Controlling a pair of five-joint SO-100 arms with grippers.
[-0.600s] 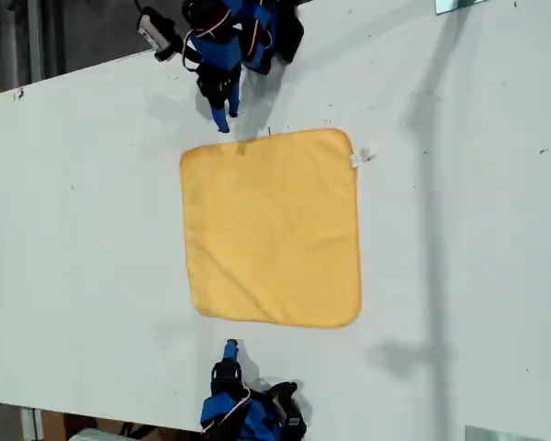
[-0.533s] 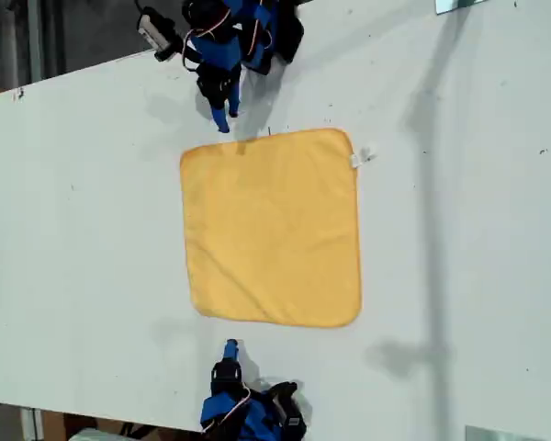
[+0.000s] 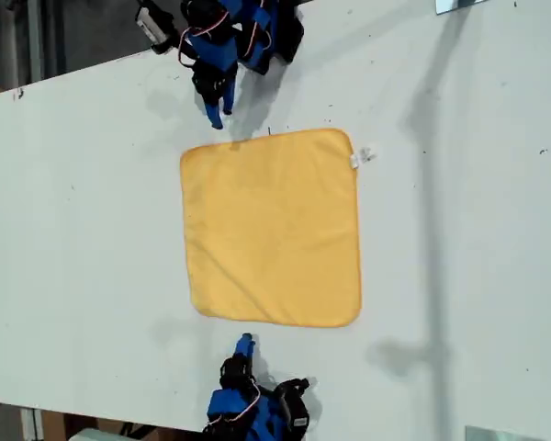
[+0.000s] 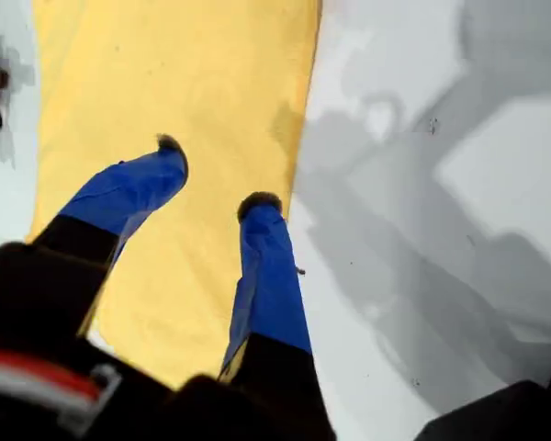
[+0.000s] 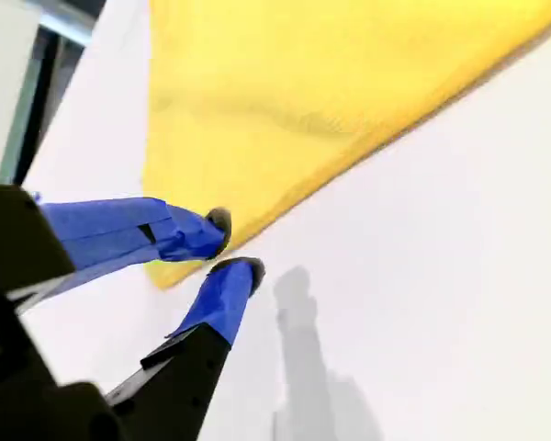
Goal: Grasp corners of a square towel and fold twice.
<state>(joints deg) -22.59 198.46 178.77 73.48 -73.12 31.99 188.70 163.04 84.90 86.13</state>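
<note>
On the white desk (image 3: 459, 276), the flat yellow towel (image 3: 271, 230) lies between my first gripper (image 4: 216, 179) and my second gripper (image 5: 231, 246), both with fingers (image 4: 266, 276) apart and empty, so a low push might bunch its corners (image 3: 195, 308).

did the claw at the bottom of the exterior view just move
Yes. The claw shifted toward the exterior view's right and slightly nearer the towel, which stayed put.

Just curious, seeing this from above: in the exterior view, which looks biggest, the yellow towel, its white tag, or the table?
1. Table
2. Towel
3. White tag, by far the smallest
</note>
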